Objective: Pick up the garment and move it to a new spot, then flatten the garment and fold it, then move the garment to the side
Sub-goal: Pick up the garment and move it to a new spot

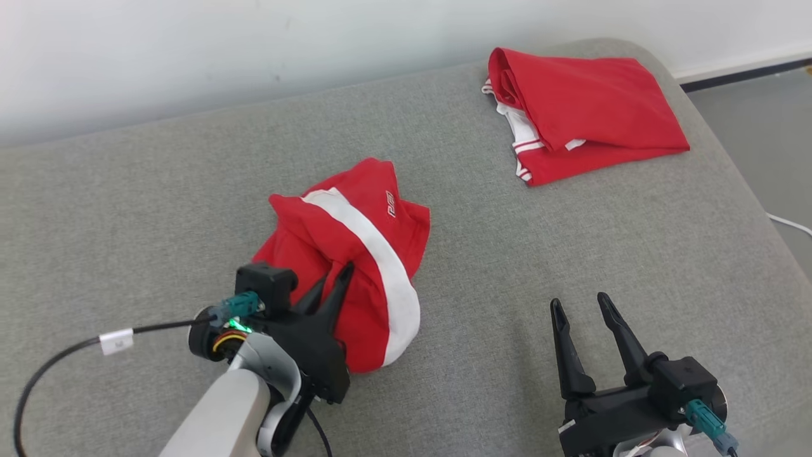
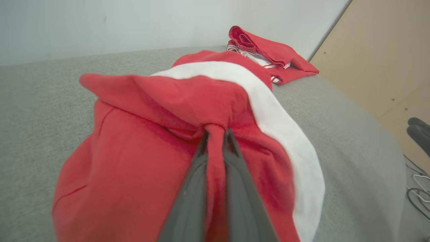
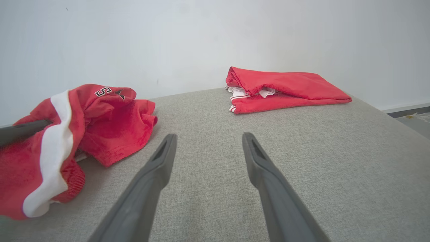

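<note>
A crumpled red garment with a white stripe lies bunched on the grey cushion, left of centre. My left gripper is shut on a pinched fold of it; in the left wrist view the red garment rises around the closed gripper, with cloth squeezed between the fingers. At the lower right my right gripper hovers open above bare cushion, nothing between its fingers. The right wrist view has the open right gripper with the garment to its left.
A second red garment, folded with white trim showing, lies at the far right corner of the cushion, also seen as a folded red garment. A white wall runs behind. The cushion's right edge drops to grey floor.
</note>
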Robot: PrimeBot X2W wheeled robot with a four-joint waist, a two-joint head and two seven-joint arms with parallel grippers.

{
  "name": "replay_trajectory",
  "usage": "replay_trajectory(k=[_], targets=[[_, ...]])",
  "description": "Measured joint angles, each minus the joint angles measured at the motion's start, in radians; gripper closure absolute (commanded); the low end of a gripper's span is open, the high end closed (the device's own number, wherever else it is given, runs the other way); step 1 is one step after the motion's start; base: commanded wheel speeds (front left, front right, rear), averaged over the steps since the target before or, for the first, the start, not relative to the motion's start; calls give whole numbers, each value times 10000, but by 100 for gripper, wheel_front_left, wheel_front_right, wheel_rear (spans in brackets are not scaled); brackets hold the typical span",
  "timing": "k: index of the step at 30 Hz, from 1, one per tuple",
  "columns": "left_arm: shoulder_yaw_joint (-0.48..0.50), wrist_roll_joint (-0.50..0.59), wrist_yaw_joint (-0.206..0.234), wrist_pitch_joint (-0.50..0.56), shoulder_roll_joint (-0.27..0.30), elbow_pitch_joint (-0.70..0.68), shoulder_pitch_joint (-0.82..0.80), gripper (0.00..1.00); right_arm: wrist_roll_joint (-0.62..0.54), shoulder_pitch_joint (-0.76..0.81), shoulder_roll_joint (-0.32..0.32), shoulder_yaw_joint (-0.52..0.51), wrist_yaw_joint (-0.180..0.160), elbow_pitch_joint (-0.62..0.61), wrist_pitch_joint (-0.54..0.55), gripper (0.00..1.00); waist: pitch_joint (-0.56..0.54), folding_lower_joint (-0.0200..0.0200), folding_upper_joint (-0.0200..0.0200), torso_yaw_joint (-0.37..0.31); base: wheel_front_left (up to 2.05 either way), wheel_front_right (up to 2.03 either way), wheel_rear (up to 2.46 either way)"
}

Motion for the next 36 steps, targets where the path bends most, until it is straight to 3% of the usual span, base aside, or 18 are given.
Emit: replay_trajectory(k=[2,8,14,28,32,36], targets=[[-100,42,-19,-311,-67,134,-1,0,-35,61,2,-15,0,-23,0,0,-89,0,0,72,0,0,0],[65,211,25,-1522,-40,69,-7,0,-86,263,0,-23,0,-148,0,0,-454,0,-1,327,0,0,0],[454,639,546,-2604,330,-414,233,0,-226,376,4,-48,0,-357,0,0,-782,0,-1,704,0,0,0],[1793,1484,1756,-3024,1106,-2006,2161,0,-316,547,4,-454,0,-579,0,0,-1089,0,-1,1547,0,0,0],[2431,1707,1860,-3039,1074,-2665,3075,0,-314,555,2,-510,0,-621,0,0,-1093,0,0,1683,0,0,0],[3116,2100,1559,-3047,805,-3338,4114,0,-303,562,4,-531,0,-640,0,0,-1066,0,0,1819,0,0,0]])
